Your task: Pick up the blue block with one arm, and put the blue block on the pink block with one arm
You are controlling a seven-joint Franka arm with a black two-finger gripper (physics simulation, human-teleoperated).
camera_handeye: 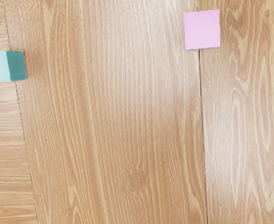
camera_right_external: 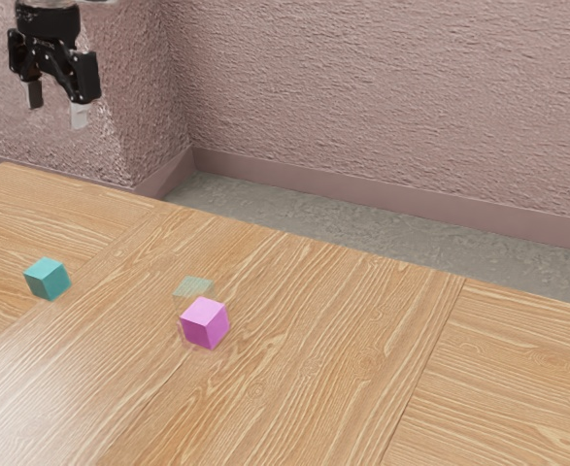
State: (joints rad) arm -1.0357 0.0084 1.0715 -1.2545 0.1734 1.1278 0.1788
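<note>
The blue block is seen flat on the wooden table, toward the exterior view's left and well apart from the pink block. Bare wood is seen all around both. It is a small blue-green cube. The gripper is held high above, fingers spread, with nothing in them.

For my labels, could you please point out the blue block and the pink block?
blue block (camera_right_external: pixel 48 279), exterior view, middle, at its near corner
pink block (camera_handeye: pixel 201 29), wrist view, centre of its top face
</note>
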